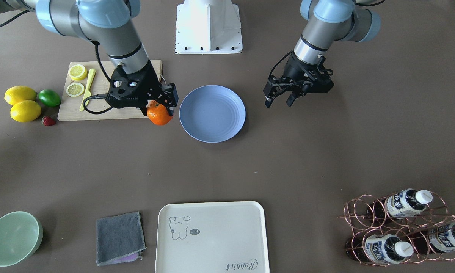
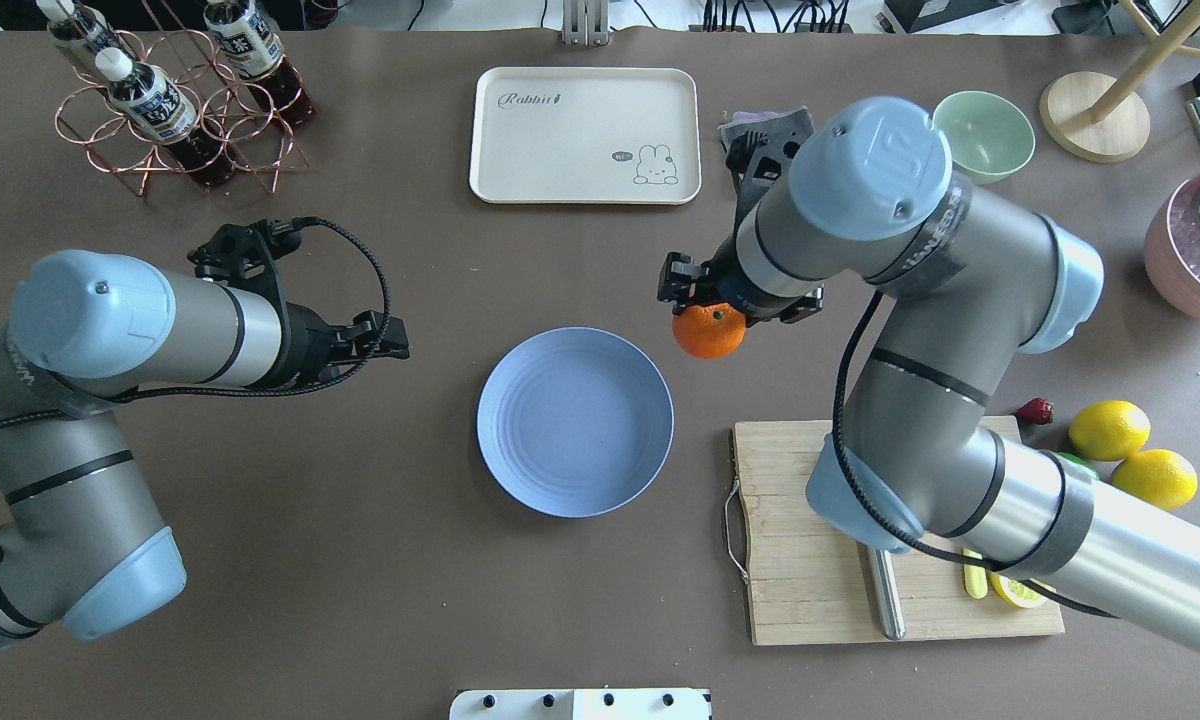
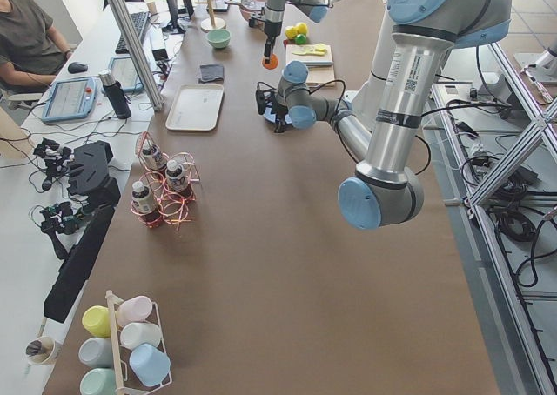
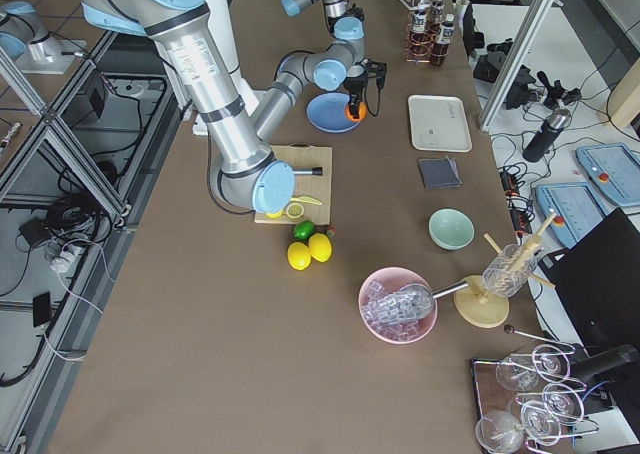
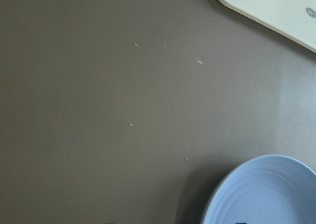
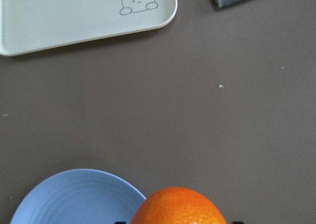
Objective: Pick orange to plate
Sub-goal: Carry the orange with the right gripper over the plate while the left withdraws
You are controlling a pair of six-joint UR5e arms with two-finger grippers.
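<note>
The bright orange (image 1: 159,115) hangs above the table just beside the blue plate (image 1: 212,113), with my right gripper (image 1: 159,107) shut on it. From overhead the orange (image 2: 709,331) sits off the plate's (image 2: 574,421) right rim, under the right gripper (image 2: 712,305). In the right wrist view the orange (image 6: 177,207) fills the bottom edge, with the plate (image 6: 74,197) to its left below. My left gripper (image 1: 278,100) hovers open and empty on the plate's other side, also seen overhead as the left gripper (image 2: 392,337). Nothing lies on the plate.
A wooden cutting board (image 1: 102,110) with lemon slices and a yellow knife lies behind the right arm. Two lemons (image 1: 22,103), a lime (image 1: 49,97) and a strawberry (image 1: 48,120) sit beside it. A cream tray (image 1: 211,237), grey cloth (image 1: 119,237), green bowl (image 1: 12,238) and bottle rack (image 1: 400,228) line the far side.
</note>
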